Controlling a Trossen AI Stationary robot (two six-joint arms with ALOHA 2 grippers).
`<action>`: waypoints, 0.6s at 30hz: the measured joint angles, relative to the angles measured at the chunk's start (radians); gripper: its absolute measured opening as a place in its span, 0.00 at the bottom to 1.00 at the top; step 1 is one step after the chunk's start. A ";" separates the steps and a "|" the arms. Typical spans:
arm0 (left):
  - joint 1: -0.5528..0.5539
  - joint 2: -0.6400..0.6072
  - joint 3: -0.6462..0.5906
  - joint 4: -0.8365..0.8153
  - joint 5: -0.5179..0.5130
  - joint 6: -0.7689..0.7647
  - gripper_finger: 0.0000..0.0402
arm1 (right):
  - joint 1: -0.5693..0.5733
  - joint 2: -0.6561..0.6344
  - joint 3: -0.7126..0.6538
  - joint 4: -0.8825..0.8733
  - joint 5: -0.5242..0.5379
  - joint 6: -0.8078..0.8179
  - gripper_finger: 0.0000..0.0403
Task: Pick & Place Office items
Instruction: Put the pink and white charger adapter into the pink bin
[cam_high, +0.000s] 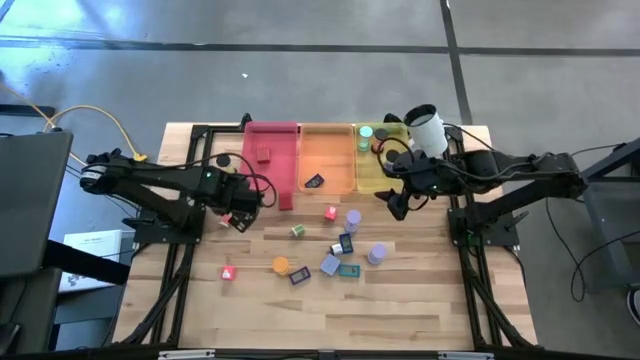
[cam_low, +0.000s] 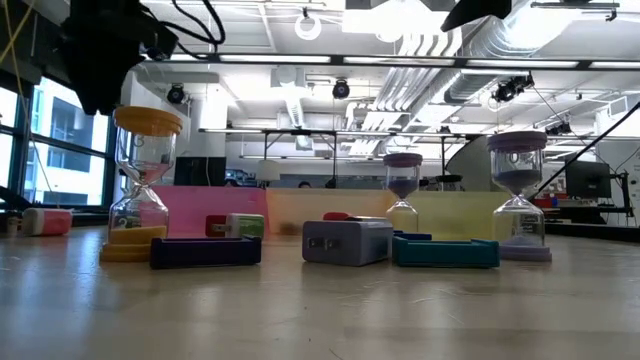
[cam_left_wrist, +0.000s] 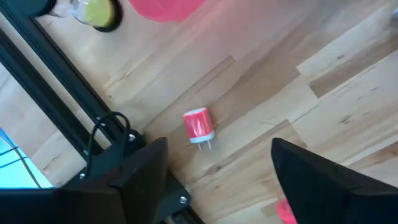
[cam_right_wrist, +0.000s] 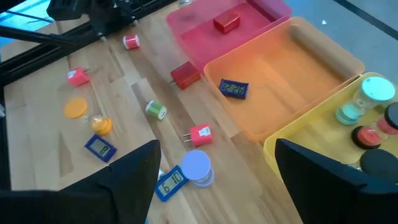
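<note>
Wooden table (cam_high: 400, 310) holds three trays: pink (cam_high: 270, 140), orange (cam_high: 328, 150), yellow (cam_high: 372, 172).

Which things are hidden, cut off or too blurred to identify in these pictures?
- Low view: both grippers are cut off by the top edge.
- Left wrist view: a pink piece is mostly hidden behind a finger.
- High view: the yellow tray contents are partly covered by the right gripper and white cup.
</note>
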 joint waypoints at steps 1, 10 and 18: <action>0.012 0.000 0.000 -0.001 0.000 0.018 0.73 | -0.005 0.000 0.000 0.000 0.000 -0.002 0.76; 0.054 0.000 -0.001 -0.011 -0.144 0.130 0.80 | -0.066 0.000 0.000 0.000 0.000 -0.045 0.76; 0.078 0.000 -0.019 -0.005 -0.137 0.123 0.80 | -0.107 0.000 0.000 0.000 0.000 -0.079 0.76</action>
